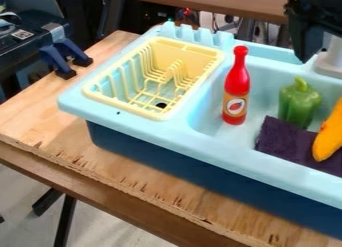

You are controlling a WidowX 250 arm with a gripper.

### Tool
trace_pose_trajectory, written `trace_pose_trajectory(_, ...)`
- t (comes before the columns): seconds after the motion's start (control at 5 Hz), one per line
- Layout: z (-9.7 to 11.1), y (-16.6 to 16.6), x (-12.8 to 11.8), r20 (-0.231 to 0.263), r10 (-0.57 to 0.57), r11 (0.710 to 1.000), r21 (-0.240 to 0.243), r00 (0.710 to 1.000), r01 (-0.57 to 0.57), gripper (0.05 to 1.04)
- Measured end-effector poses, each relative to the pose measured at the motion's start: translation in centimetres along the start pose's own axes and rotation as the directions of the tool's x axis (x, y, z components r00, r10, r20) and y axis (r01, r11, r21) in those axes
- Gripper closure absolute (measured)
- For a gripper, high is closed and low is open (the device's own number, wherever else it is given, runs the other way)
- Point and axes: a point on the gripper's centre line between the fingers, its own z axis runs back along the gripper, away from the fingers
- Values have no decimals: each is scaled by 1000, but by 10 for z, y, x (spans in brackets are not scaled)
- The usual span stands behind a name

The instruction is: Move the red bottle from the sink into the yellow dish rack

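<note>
Plywood tabletop [120,173], ragged along its near edge, carries a toy sink [200,146] with a pale blue top and a dark blue base. Toward the right, a yellow-orange elongated toy [328,138], too cut off by the frame to name surely, lies on a dark purple cloth [287,143] in the basin. Just beyond the cloth's back edge sits a green toy bell pepper [299,103], stem up. To its left, the red sauce bottle [236,86] stands upright by the basin's left wall, its fruit label facing out. Further left, a yellow dish rack [190,51] is set into the sink top.

At the upper right, the black gripper [306,53] hangs beside the grey faucet base [330,63], above the sink's back edge and behind the pepper. Whether it is open or closed, I cannot tell.

Trouble could come from that tight spot: a small swing to the right might knock the faucet base. The bottle looks tall and narrow, so a sideways brush near its neck could topple it. Snagging the cloth would probably drag the yellow-orange toy along and might nudge the pepper.
</note>
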Motion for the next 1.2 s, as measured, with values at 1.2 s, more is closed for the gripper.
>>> trace_pose_trajectory(1.2, 12, 60, -3, 1, 70, 992, 102, 998, -70, 83)
